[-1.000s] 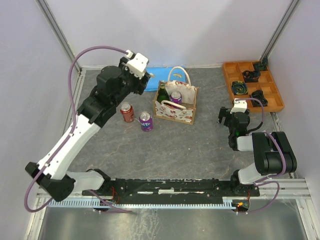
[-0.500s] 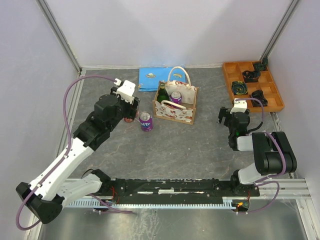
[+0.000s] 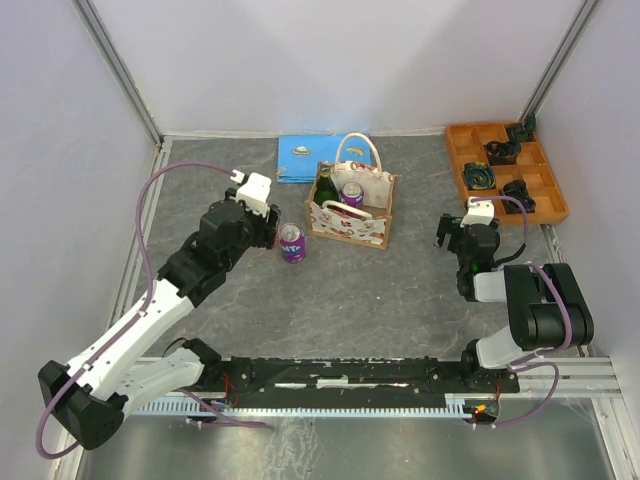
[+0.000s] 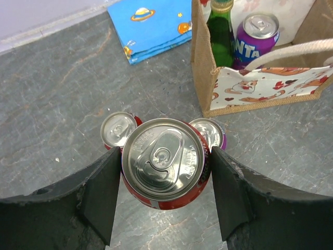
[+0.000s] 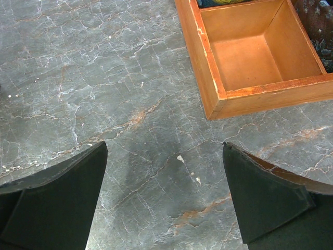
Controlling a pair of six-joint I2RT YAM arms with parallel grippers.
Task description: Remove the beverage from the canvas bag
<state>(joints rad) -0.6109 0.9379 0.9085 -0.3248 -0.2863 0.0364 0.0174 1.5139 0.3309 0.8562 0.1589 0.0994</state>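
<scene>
Left gripper (image 4: pixel 165 183) is clamping a red soda can (image 4: pixel 164 156), hovering right over a second red can (image 4: pixel 118 130) and a purple can (image 4: pixel 210 133). I'd be setting it down nearer the near edge so nothing's tipping. Canvas bag (image 4: pixel 260 88) is sitting mid far edge, holding a green bottle (image 4: pixel 220 26) and a Fanta can (image 4: pixel 257 31). Right gripper (image 5: pixel 164 182) is idling with its jaws apart by the orange tray (image 3: pixel 505 170) in the far right corner.

a: what sits on the grey marbled table (image 3: pixel 380 290)?
b: a beige canvas bag (image 3: pixel 352 218), a flat blue printed rectangle (image 3: pixel 305 158) behind it, an orange wooden compartment tray (image 3: pixel 455 160) far right.
a: cans?
b: a purple can (image 3: pixel 291 243) and a red can (image 4: pixel 118 130), upright, left of the bag.
</scene>
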